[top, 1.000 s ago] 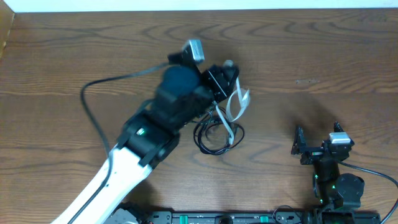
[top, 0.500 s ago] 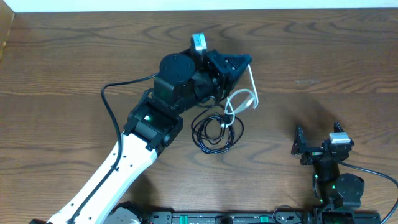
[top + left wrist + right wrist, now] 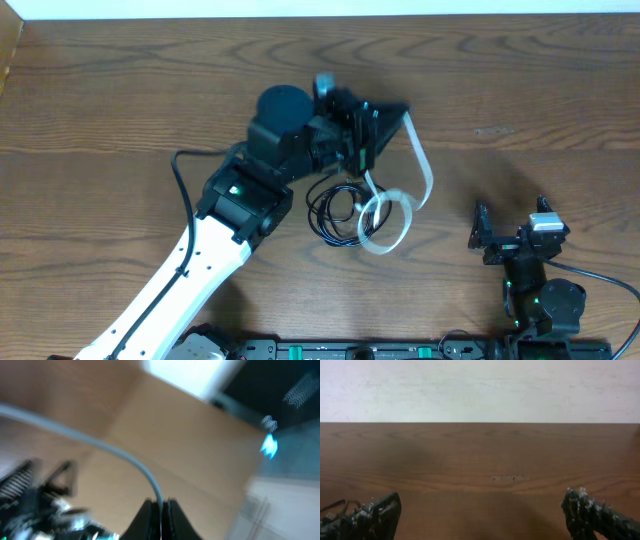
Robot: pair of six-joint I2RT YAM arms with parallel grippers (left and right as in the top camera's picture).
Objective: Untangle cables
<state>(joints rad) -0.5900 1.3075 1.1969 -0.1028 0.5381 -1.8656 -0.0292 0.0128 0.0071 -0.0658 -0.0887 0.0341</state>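
My left gripper (image 3: 400, 108) is shut on the white cable (image 3: 421, 168) and holds it above the middle of the table. The white cable hangs down to the right and curls into a loop (image 3: 385, 222) in the air. In the blurred left wrist view the white cable (image 3: 107, 450) runs out from between the closed fingers (image 3: 161, 510). The black cables (image 3: 335, 210) lie in a coiled heap under the left arm, beneath the white loop. My right gripper (image 3: 510, 232) is open and empty at the front right; its fingers (image 3: 480, 510) frame bare wood.
The left arm's thick black cord (image 3: 185, 185) arcs over the table at the left. A white wall edge (image 3: 320, 8) borders the far side. The right arm base (image 3: 545, 300) sits at the front right edge.
My left gripper has moved right with the white cable. The cable has swung out, and its loop has dropped lower and to the right of the black coil.
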